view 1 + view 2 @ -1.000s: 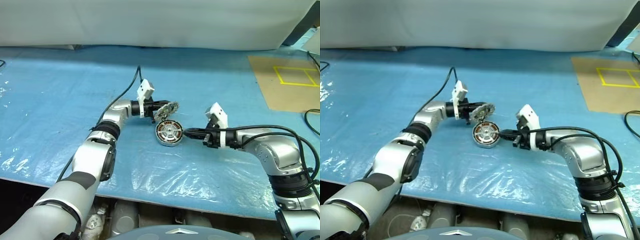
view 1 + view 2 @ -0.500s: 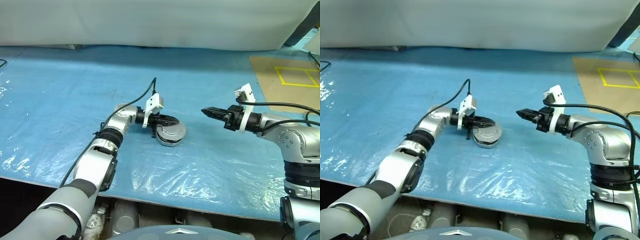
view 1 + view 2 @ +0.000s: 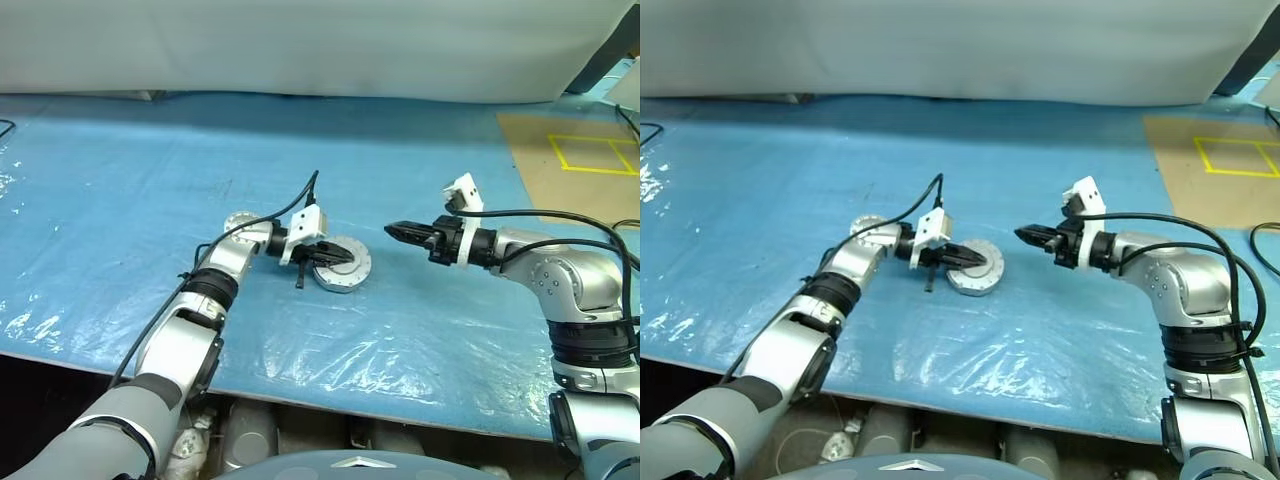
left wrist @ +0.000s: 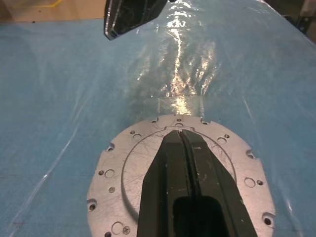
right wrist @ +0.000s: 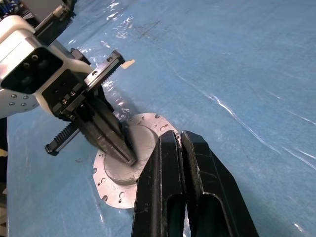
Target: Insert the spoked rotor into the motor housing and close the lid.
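The lid (image 3: 347, 275) lies flat as a round silver disc with small holes round its rim, closed over the motor housing. The housing and the spoked rotor are hidden under it. My left gripper (image 3: 346, 258) is shut, and its joined fingertips (image 4: 180, 140) lie across the top of the lid (image 4: 118, 168). My right gripper (image 3: 392, 230) is shut with nothing in it. It hovers above the table a short way to the right of the lid, pointing at it. The right wrist view has the lid (image 5: 116, 177) under the left gripper (image 5: 124, 154).
Wrinkled blue plastic sheet (image 3: 150, 190) covers the table. A brown board with a yellow taped square (image 3: 585, 150) lies at the back right. A white cloth (image 3: 300, 45) hangs along the back. A black cable (image 3: 285, 210) arcs over my left wrist.
The lid, tilted up beside the open housing a second ago, now lies closed on it, with my left gripper lowered onto it. My right gripper pulled away to the right and rose.
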Motion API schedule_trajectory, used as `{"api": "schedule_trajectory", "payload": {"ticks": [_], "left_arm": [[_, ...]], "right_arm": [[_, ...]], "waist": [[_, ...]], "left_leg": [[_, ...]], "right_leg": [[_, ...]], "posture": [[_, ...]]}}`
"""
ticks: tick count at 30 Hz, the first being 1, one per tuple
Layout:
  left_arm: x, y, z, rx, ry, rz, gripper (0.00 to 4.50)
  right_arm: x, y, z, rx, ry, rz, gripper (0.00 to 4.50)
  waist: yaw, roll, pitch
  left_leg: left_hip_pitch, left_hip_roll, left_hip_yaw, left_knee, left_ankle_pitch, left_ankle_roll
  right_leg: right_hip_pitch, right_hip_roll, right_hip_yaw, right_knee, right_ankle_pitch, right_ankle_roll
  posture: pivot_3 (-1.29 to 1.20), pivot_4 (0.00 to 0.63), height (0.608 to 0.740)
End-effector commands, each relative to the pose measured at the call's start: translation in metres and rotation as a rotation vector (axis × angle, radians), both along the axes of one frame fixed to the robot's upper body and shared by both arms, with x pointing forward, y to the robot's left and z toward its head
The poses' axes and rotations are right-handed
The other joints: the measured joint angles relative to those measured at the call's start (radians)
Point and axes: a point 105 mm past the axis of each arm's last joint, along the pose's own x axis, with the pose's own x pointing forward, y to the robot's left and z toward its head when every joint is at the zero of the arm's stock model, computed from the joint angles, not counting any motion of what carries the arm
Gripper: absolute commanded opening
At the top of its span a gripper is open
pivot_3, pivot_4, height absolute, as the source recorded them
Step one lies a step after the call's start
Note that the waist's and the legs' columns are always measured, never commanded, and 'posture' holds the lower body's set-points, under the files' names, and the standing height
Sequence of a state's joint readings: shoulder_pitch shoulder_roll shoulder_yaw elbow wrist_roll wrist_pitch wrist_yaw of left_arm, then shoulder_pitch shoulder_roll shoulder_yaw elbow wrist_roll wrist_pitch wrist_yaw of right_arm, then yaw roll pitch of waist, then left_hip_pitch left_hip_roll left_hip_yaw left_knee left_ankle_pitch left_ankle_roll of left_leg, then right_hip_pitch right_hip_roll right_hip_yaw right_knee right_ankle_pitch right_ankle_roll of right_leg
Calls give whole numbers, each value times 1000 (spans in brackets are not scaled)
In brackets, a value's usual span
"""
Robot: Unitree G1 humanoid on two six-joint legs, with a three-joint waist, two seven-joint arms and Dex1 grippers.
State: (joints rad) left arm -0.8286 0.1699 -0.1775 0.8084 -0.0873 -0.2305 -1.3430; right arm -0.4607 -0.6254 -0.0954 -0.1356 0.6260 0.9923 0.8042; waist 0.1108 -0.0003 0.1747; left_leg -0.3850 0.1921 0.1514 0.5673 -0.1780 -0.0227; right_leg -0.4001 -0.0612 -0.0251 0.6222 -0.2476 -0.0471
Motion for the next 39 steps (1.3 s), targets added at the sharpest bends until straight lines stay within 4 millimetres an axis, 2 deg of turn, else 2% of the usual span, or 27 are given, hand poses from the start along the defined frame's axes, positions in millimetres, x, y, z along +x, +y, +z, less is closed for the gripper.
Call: {"api": "schedule_trajectory", "payload": {"ticks": [1, 3, 6, 9, 10, 13, 18, 23, 33, 39], "left_arm": [[-4, -1, 63, -243, -15, -3, 15], [-12, 5, 73, -281, 0, 5, 15], [-28, 19, 77, -299, 38, 35, 15], [-40, 30, 71, -288, 83, 84, 15], [-43, 35, 65, -275, 102, 108, 1], [-54, 47, 45, -256, 134, 192, 0], [-53, 59, 39, -307, 154, 370, 0], [-55, 69, 28, -273, 153, 433, 0], [-50, 77, 32, -293, 141, 510, 0], [-52, 77, 22, -244, 130, 505, 0]], "right_arm": [[-5, 14, 23, 36, -95, 79, 133], [-8, 20, 25, 39, -110, 108, 133], [-13, 32, 25, 25, -127, 170, 133], [-17, 42, 23, 4, -138, 216, 133], [-18, 45, 22, -7, -143, 231, 307], [-21, 57, 16, -43, -163, 295, 1029], [-22, 67, 12, -32, -153, 372, 2740], [-10, 70, 2, -79, -155, 380, 4427], [2, 74, -29, -223, -177, 387, 4470], [6, 70, -45, -279, -169, 393, 4470]], "waist": [[0, 0, 0], [-2, 0, 0], [-15, 1, 0], [-17, 1, 0], [-17, 1, 0], [-17, 1, 0], [-14, 1, 0], [-21, 1, 0], [-21, 1, 0], [-23, 1, 0]], "left_leg": [[-1, 0, 0, 0, 0, 0], [-3, 0, 0, 0, 0, 0], [-1, 0, 1, -3, 0, 0], [-1, 1, 1, -4, 0, 0], [-1, 2, 1, -4, 0, 0], [-1, 2, 2, -4, 0, 0], [-2, 2, 2, -3, -2, -3], [1, 3, 2, -1, -2, -3], [0, 2, 2, -1, -1, -2], [1, 3, 2, 1, -1, -3]], "right_leg": [[-1, 0, 0, 0, 0, 0], [-3, 0, 0, 1, 0, 0], [-3, 0, 0, 0, 0, -1], [-4, 1, 0, 0, 0, -1], [-4, 2, 0, 0, -1, -1], [-4, 1, 0, -1, -1, -2], [-3, 1, 0, -2, -1, -2], [-2, 2, 1, -2, -1, -2], [-2, 2, 2, -1, -1, -2], [-2, 2, 2, 0, -1, -2]], "posture": [[0, 150, 740], [0, 150, 740], [0, 150, 740], [0, 150, 740], [0, 150, 740], [0, 150, 740], [0, 150, 740], [0, 150, 740], [0, 150, 740], [0, 150, 740]]}}
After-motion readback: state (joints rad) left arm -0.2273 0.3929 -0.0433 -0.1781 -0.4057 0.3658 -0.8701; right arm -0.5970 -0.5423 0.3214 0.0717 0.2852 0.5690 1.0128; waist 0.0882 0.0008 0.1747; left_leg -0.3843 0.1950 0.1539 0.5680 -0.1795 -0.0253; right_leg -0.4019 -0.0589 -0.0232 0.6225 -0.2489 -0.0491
